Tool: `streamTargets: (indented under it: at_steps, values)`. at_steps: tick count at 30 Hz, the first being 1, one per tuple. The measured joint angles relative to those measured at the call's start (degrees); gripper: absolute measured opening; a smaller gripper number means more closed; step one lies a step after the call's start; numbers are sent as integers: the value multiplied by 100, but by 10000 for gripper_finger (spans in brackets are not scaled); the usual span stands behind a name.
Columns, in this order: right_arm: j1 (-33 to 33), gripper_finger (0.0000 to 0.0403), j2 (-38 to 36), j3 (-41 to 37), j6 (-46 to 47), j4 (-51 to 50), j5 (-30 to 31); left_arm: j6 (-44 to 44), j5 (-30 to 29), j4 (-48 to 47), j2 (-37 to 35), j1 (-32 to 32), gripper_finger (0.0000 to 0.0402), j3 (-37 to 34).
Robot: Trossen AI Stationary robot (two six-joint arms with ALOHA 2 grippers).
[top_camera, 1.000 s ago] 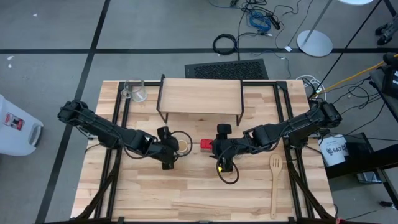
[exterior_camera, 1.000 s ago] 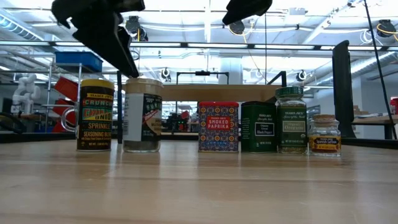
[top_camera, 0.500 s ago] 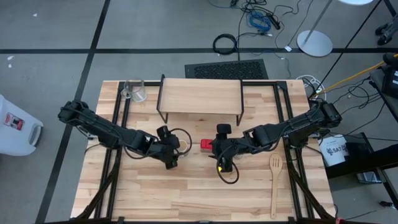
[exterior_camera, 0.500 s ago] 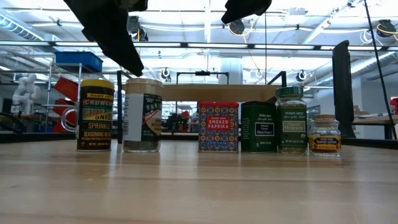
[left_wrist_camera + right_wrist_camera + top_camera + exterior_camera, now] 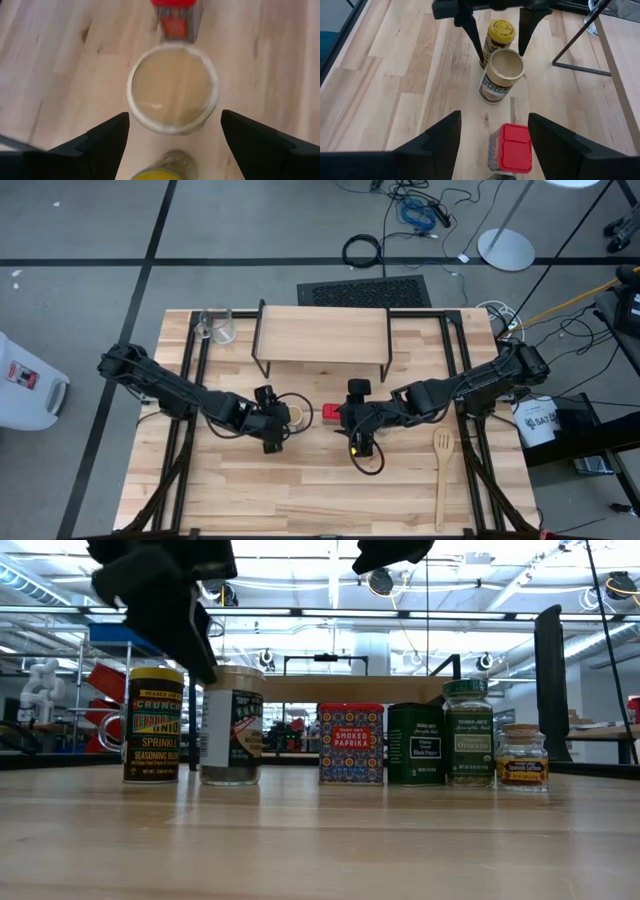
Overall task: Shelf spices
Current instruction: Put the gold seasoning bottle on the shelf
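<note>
The spices (image 5: 350, 744) stand in a row on the table (image 5: 300, 490); the shelf (image 5: 321, 337) behind them; a spatula (image 5: 441, 478) lies right.

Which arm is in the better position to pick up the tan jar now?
The left. The left gripper is open directly above the tan jar, one finger on each side of its lid. The right gripper is also open, but it is above the red tin, with the tan jar farther ahead of it.

Tan jar lid (image 5: 172, 92) between spread dark fingers (image 5: 100, 137), red tin (image 5: 176, 12) and yellow lid (image 5: 160, 174) beside it.
</note>
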Motion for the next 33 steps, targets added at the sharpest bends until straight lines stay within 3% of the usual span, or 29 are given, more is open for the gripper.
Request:
streamTargets:
  at_steps: [12,24,33]
  values:
    - [0,217,0,0,0,-4,0,879,-301,-99,85,285,325,0]
    - [-36,217,9,0,7,27,0,877,-791,-390,66,446,325,2]
    - [-354,217,654,4,-45,603,-4,720,-791,-410,-74,359,325,198]
